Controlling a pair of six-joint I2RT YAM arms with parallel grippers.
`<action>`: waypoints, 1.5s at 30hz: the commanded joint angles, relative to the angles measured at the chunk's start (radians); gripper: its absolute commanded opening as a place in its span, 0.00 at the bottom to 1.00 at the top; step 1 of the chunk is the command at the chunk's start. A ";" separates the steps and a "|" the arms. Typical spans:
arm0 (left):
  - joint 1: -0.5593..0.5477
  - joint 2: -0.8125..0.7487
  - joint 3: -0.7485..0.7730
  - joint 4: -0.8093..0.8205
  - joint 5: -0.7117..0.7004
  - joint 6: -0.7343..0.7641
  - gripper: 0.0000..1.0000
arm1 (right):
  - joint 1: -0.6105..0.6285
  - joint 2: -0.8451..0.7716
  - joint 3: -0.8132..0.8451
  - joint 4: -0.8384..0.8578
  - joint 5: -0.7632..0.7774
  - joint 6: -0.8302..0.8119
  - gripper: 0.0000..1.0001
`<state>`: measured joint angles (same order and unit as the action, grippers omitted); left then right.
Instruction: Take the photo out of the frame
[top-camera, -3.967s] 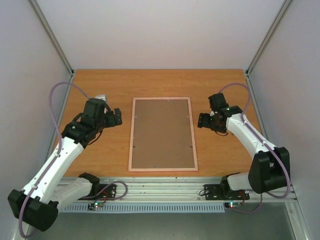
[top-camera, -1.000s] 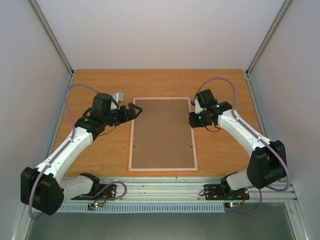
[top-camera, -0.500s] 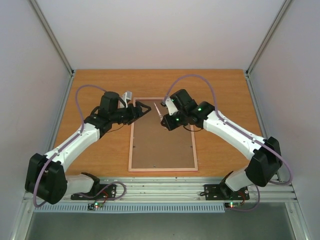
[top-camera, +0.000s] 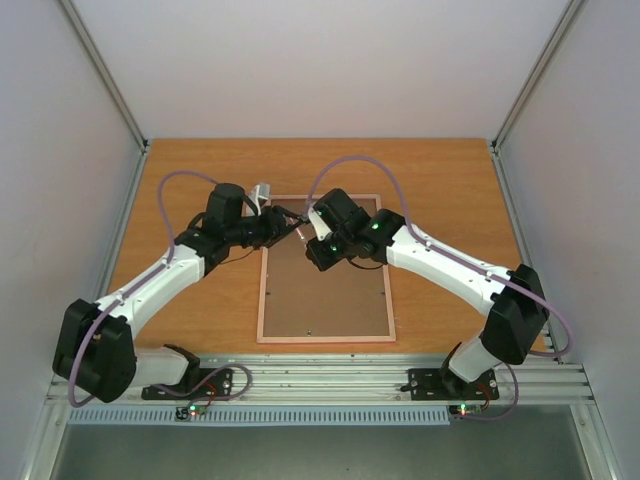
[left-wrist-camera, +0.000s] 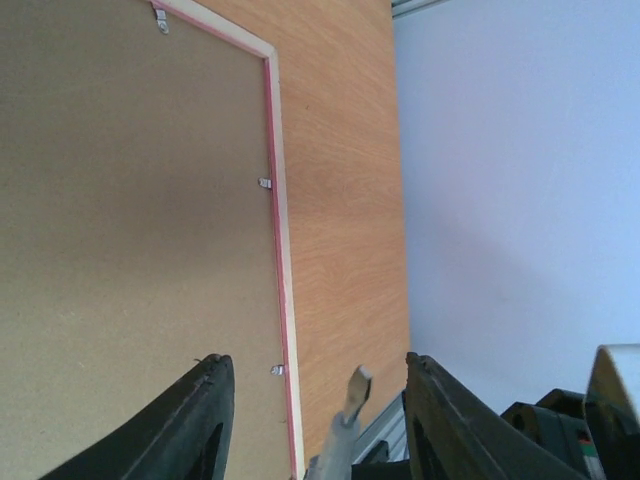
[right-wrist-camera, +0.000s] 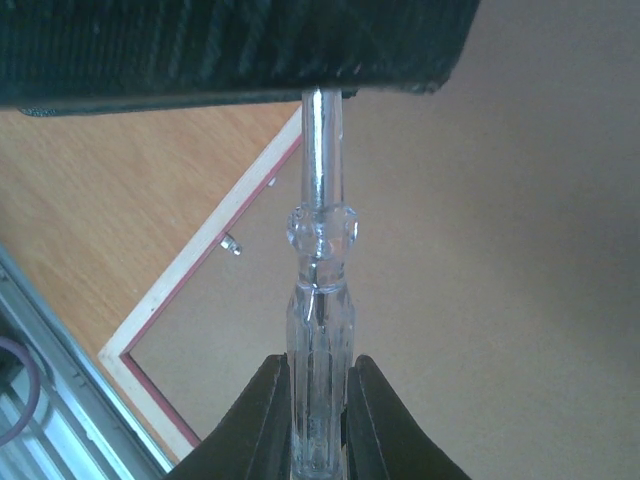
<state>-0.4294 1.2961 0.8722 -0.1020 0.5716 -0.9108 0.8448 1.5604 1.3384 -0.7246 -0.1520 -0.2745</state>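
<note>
Two grippers, the left gripper (top-camera: 288, 222) and right gripper (top-camera: 318, 228), meet over the frame's (top-camera: 325, 290) 11 o'clock corner. The frame lies flat on the table (top-camera: 440, 180), brown back up, so the photo is hidden.

Left wrist: the left gripper is spread, with the screwdriver (left-wrist-camera: 352, 395) tip between its fingers.

Right wrist: the right gripper pinches the screwdriver's clear handle.

The back looks stiff and light. I'd pry at the little clips (left-wrist-camera: 264, 183).
</note>
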 joint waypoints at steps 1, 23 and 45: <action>-0.007 0.013 0.001 0.018 -0.003 -0.015 0.41 | 0.013 -0.007 0.022 0.025 0.073 0.013 0.01; -0.004 -0.058 -0.097 0.246 0.001 -0.110 0.01 | 0.029 -0.056 -0.025 0.154 0.038 0.001 0.26; 0.063 -0.169 -0.333 0.927 -0.024 -0.354 0.01 | -0.193 -0.162 -0.270 0.661 -0.436 0.230 0.64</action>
<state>-0.3702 1.1408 0.5560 0.6495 0.5613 -1.2327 0.6659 1.3842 1.0817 -0.1879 -0.5312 -0.0830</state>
